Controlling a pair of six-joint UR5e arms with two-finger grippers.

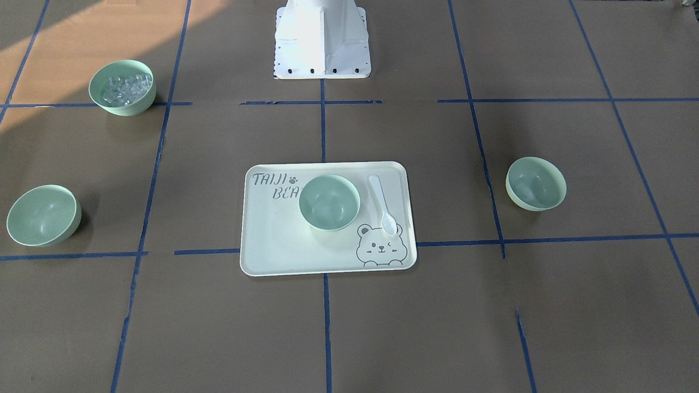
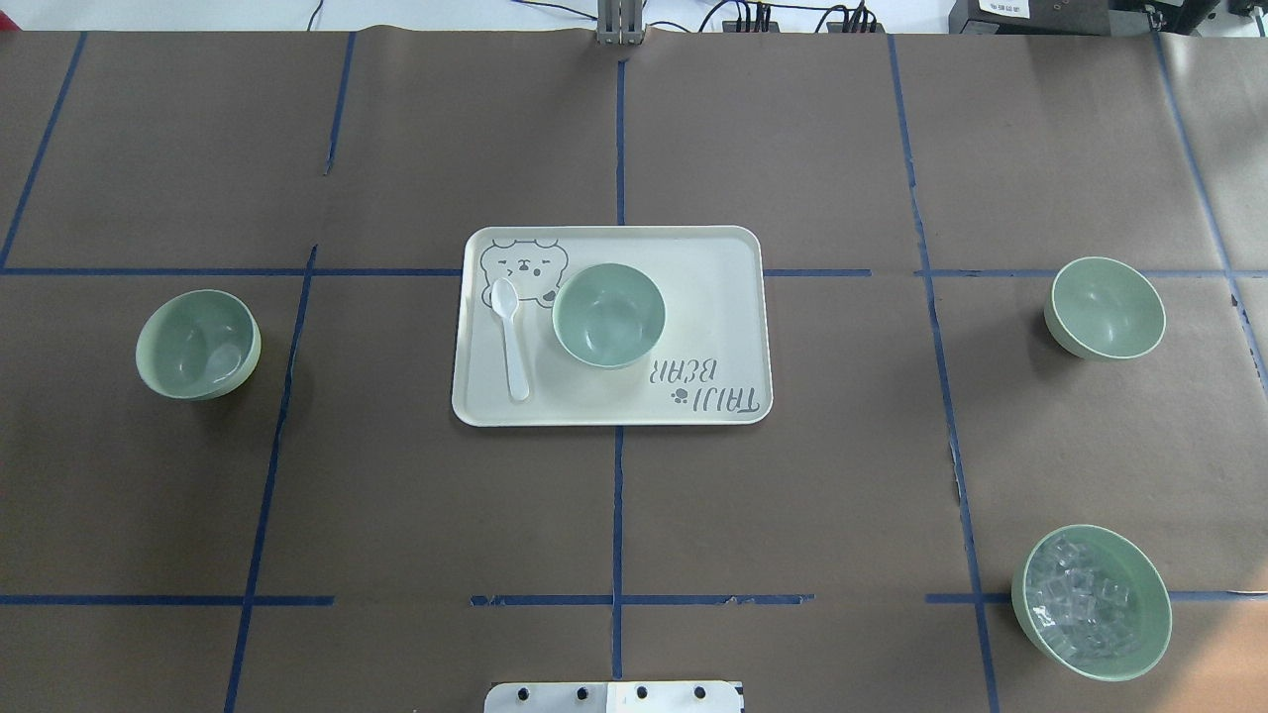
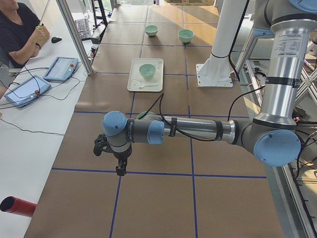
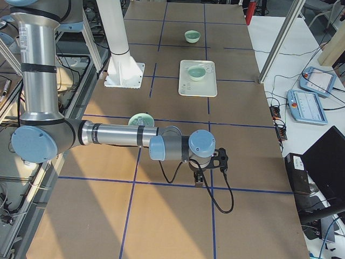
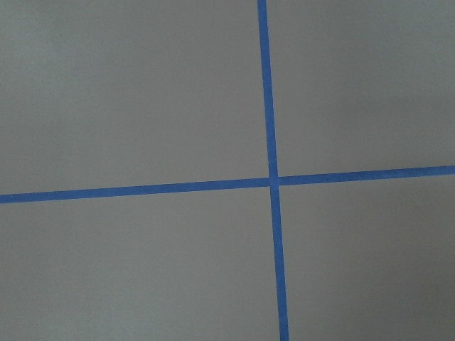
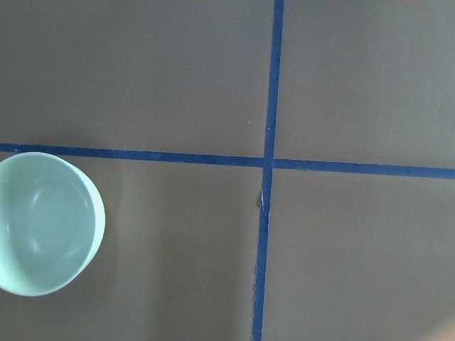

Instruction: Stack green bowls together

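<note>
Brown paper tabletop (image 2: 792, 495), blue tape grid (image 2: 617, 515), white bench (image 3: 29, 134) alongside; left fingers (image 3: 120, 171), right fingers (image 4: 198, 181): state indiscernible

Three green bowls (image 2: 607, 315) stand upright, apparently empty, apart, one on tray (image 2: 713, 297).

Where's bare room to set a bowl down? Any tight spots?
Bare paper between tray and left bowl, and between tray and right bowl. Also left of ice bowl. Tray's right end is free. Crowded: middle bowl beside spoon.
</note>
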